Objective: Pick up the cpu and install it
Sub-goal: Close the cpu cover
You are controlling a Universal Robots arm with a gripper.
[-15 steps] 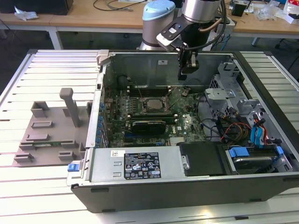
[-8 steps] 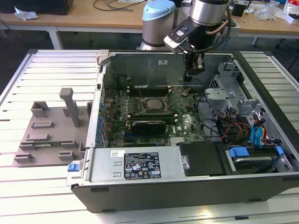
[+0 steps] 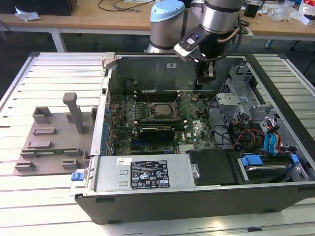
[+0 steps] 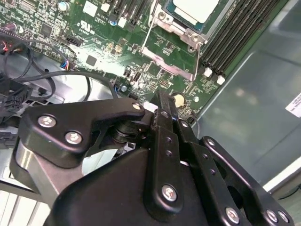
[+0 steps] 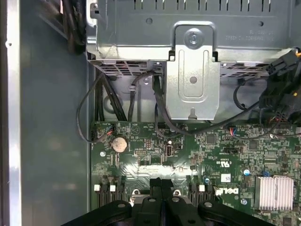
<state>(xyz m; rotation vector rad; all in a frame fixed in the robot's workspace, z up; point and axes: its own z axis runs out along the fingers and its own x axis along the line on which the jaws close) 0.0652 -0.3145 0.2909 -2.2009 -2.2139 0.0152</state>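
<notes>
Wooden desks [image 3: 98, 17] strewn with cables line the back of the room. In front of them a pale slatted metal table [image 3: 59, 64] carries an open computer case [image 3: 147, 201] lying on its side. A grey plastic fixture [image 3: 49, 142] with raised blocks sits just beside the case, on the exterior view's left.

From out here you see the whole layout. The arm reaches down into the case at the far edge of the green motherboard [image 3: 192, 132], with the gripper [image 3: 199, 88] low over the board. The cpu [image 3: 160, 109] lies in the socket near the middle of the board, its silver top facing up. It is apart from the gripper, and a long black expansion card [image 3: 156, 132] lies nearer the front.

The second wrist view comes in close. The black fingers [image 4: 162, 122] are pressed together with nothing between them, hanging near a round coin cell [image 4: 178, 99]. Beyond them the cpu [image 4: 195, 9] sits in its metal socket frame, beside the black memory slots [image 4: 235, 37]. I cannot tell whether the frame is latched.

The first wrist view faces the other way. The closed fingertips [image 5: 156, 184] hover above the board's edge, with a finned heatsink [image 5: 275, 190] to one side. Black cables [image 5: 117, 103] run up to a bare metal drive bracket [image 5: 193, 75].
</notes>
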